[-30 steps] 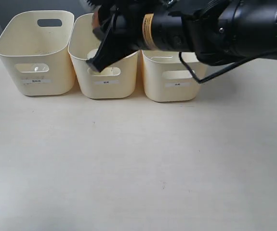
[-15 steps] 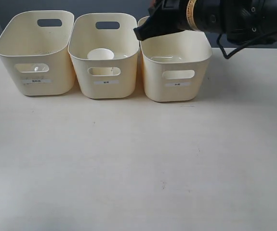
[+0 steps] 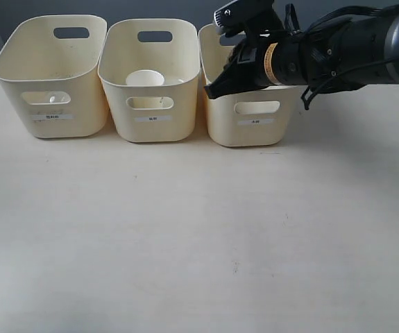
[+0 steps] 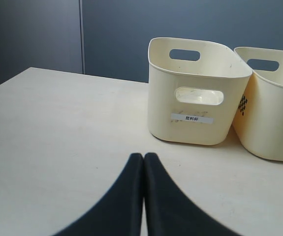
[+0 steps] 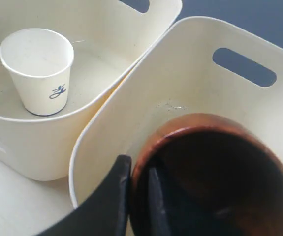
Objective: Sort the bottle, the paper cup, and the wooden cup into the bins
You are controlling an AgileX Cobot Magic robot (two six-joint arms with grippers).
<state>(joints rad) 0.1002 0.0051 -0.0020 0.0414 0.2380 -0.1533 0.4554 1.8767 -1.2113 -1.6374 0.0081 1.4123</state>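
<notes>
The bottle cannot be made out with any certainty: only a small pale shape shows through the handle cut-out of the left bin (image 3: 51,73), too faint to name. The wooden cup (image 5: 215,177) is cut off by the edge of the right wrist view and hidden in the exterior view behind the dark right arm (image 3: 338,52), which also covers the upper part of the right bin (image 3: 255,121). Whether the cup touches the bin floor cannot be told.

The right gripper (image 5: 139,196) pinches the cup's rim — one finger outside the wall, one inside — and the cup sits within the mouth of the right bin. The paper cup (image 3: 144,78) stands upright in the middle bin (image 3: 152,125), its dark print showing in the right wrist view, near its base. The labels on the bin fronts are too small to read.

The left gripper (image 4: 143,162) has its two black fingers pressed together, nothing between them, low over the tabletop (image 3: 185,236), with the left bin beyond it and the middle bin only partly in frame. The three bins stand in a row, side by side, at the far side of the tabletop.
</notes>
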